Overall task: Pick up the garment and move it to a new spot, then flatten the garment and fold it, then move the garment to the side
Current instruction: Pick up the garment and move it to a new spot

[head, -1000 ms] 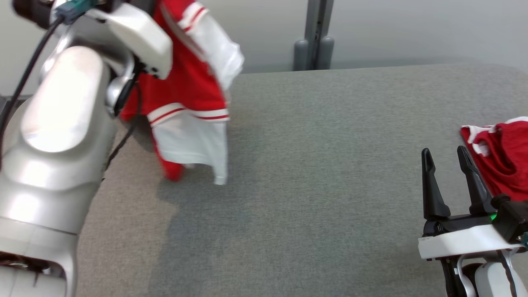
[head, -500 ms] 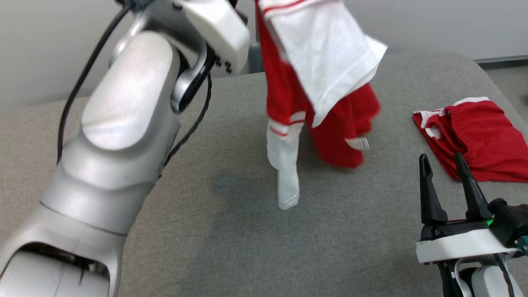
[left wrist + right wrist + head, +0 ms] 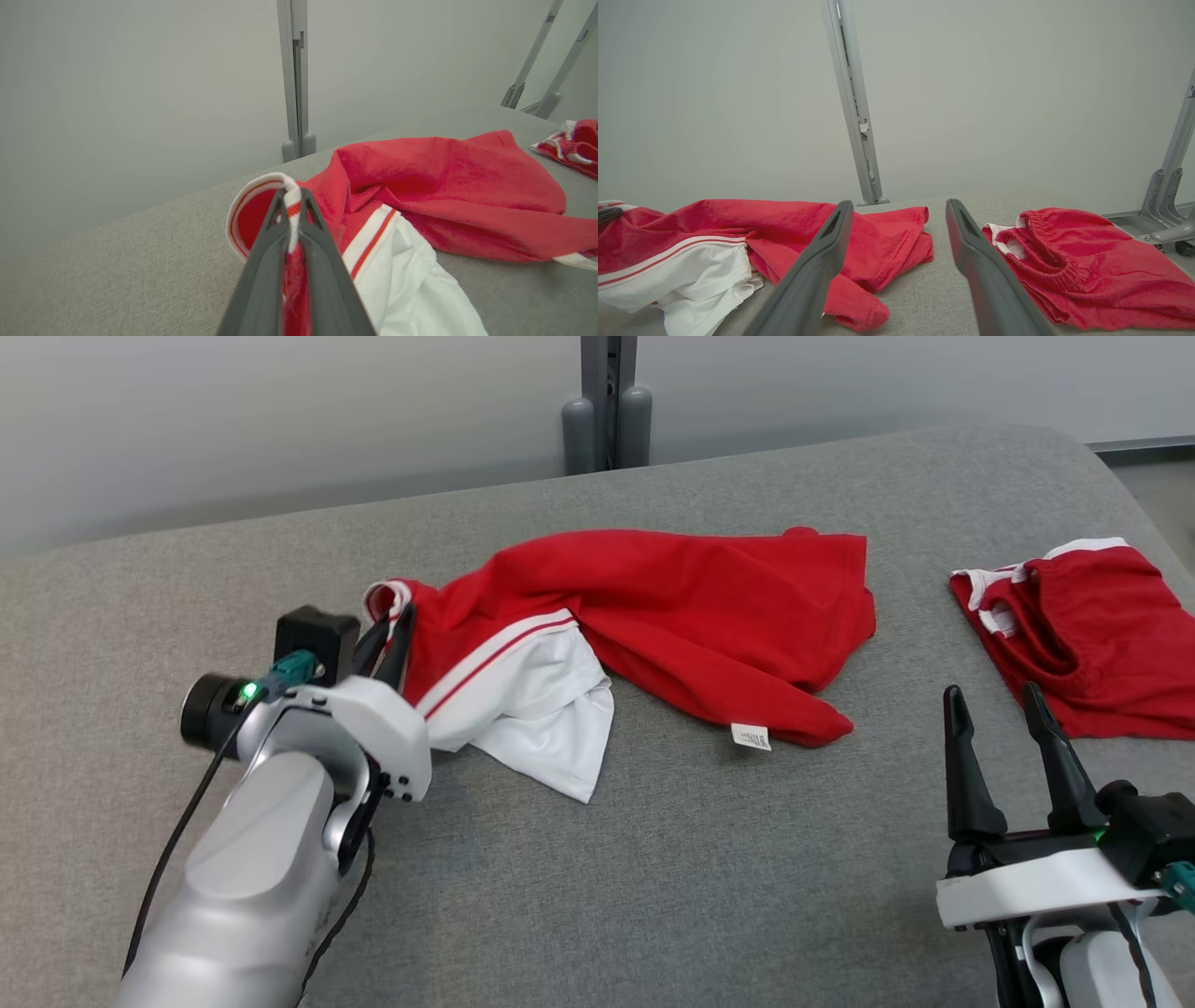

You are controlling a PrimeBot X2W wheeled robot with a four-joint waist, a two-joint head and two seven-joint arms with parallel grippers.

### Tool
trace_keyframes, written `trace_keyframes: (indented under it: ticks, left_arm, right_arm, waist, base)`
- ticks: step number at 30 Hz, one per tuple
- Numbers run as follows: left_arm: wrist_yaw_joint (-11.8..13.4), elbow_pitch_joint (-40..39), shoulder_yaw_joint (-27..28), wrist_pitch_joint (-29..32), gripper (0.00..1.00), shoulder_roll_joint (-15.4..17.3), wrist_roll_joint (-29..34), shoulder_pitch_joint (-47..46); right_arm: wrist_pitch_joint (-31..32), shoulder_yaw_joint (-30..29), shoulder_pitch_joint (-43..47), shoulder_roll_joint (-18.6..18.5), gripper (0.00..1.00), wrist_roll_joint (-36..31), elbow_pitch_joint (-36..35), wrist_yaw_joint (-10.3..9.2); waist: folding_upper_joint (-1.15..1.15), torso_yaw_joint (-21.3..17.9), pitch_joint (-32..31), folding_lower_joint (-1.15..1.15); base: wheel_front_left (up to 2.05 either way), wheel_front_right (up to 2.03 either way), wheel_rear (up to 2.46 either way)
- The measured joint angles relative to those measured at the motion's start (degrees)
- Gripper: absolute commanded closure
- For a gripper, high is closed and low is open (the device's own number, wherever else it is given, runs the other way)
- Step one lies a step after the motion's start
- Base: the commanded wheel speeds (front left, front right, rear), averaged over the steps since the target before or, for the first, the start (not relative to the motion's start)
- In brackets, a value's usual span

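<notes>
Lays the garment [image 3: 672, 616], aloft a moment ago, crumpled across the middle of the bench [image 3: 653, 896], keeps the left gripper [image 3: 394, 621] jaws pinched on its striped trim, holds the right gripper [image 3: 991, 695] jaws spread and empty, leaves flattening as the likely next step.

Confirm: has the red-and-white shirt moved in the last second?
Yes, downward: the red-and-white shirt hung above the grey table, now lies spread on it left of the red shorts, collar in the shut left claw.
</notes>
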Motion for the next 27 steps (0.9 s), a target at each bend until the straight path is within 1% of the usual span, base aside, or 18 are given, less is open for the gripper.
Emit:
trace_keyframes:
  ticks: [3, 4, 5, 6, 13, 17, 22, 27]
  left_arm:
    - [0.31, 3.34, 0.40, -1.41, 1.00, -0.03, -0.55, 0.80]
    - [0.67, 4.25, 0.38, -1.94, 0.85, -0.04, -0.52, 0.95]
    - [0.78, 4.99, 0.56, -2.46, 0.41, -0.13, -0.54, 1.06]
    - [0.91, 5.70, 0.93, -2.87, 0.00, -0.31, -0.70, 1.10]
    - [0.91, 8.64, 2.23, -4.61, 0.00, -0.71, -1.60, 1.10]
    - [0.58, 8.17, 3.24, -4.90, 0.00, -1.01, -2.30, 1.75]
    - [0.43, 3.69, 4.59, -4.99, 0.00, -1.47, -2.10, 4.09]
    - [1.43, -3.70, 6.47, -4.99, 0.00, -1.65, -0.56, 9.29]
  right_arm:
    - [-0.04, 0.57, -0.51, 0.01, 0.00, -0.01, 0.57, 0.00]
    - [-0.04, 0.78, -0.59, 0.01, 0.00, -0.01, 0.86, -0.01]
    - [-0.05, 0.92, -0.69, 0.01, 0.00, -0.01, 1.02, 0.00]
    - [-0.05, 1.08, -0.81, 0.01, 0.00, 0.00, 1.18, 0.00]
    - [-0.10, 1.23, -1.26, 0.01, 0.00, -0.01, 2.20, 0.00]
    - [-0.15, 0.77, -1.18, 0.00, 0.00, -0.34, 2.57, -0.01]
    - [-0.24, 0.22, -0.60, 0.01, 0.00, -0.78, 2.74, 0.00]
    - [-0.29, -0.78, -0.03, 0.01, 0.00, -1.38, 2.68, 0.00]
  waist:
    - [0.00, 0.45, 0.28, 0.00]
    - [0.00, 0.57, 0.32, 0.00]
    - [0.00, 0.66, 0.36, 0.00]
    - [0.00, 0.75, 0.37, 0.00]
    - [0.00, 1.43, -0.08, 0.00]
    - [0.00, 2.06, -0.64, 0.00]
    - [0.00, 3.04, -1.58, 0.00]
    - [0.00, 4.29, -3.36, 0.00]
  base:
    - [0.00, 0.00, 0.00]
    - [0.00, 0.00, 0.00]
    - [0.00, 0.00, 0.00]
    - [0.00, 0.00, 0.00]
    - [0.00, 0.00, 0.00]
    - [0.00, 0.00, 0.00]
    - [0.00, 0.00, 0.00]
    - [0.00, 0.00, 0.00]
